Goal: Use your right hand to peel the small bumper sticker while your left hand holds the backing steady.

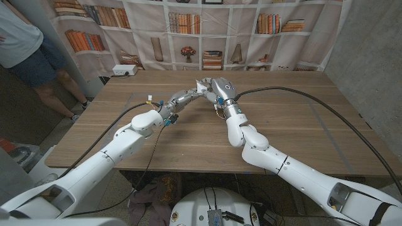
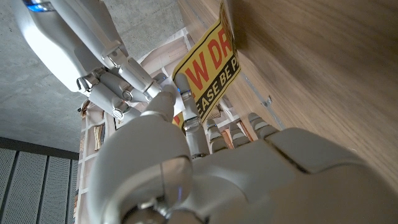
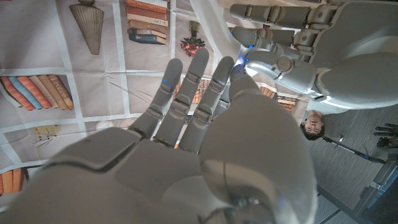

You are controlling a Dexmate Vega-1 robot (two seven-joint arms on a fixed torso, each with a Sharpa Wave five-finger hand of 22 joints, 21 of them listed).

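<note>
The bumper sticker (image 2: 208,62) is yellow with red and black lettering. It is held up off the wooden table (image 1: 301,119), between the two hands. My left hand (image 1: 181,98) reaches in from the left, and its fingers (image 2: 199,127) grip the sticker's lower edge. My right hand (image 1: 215,88) meets it from the right; its fingertips (image 2: 166,87) pinch the sticker's corner. In the right wrist view my right hand (image 3: 186,155) stretches its fingers toward my left hand (image 3: 298,50). The contact point itself is hidden there.
A person (image 1: 25,44) stands beyond the table's far left corner. A white box (image 1: 124,71) sits at the back edge before the bookshelf backdrop (image 1: 188,25). A small object (image 1: 149,98) lies near my left wrist. Cables trail along both arms.
</note>
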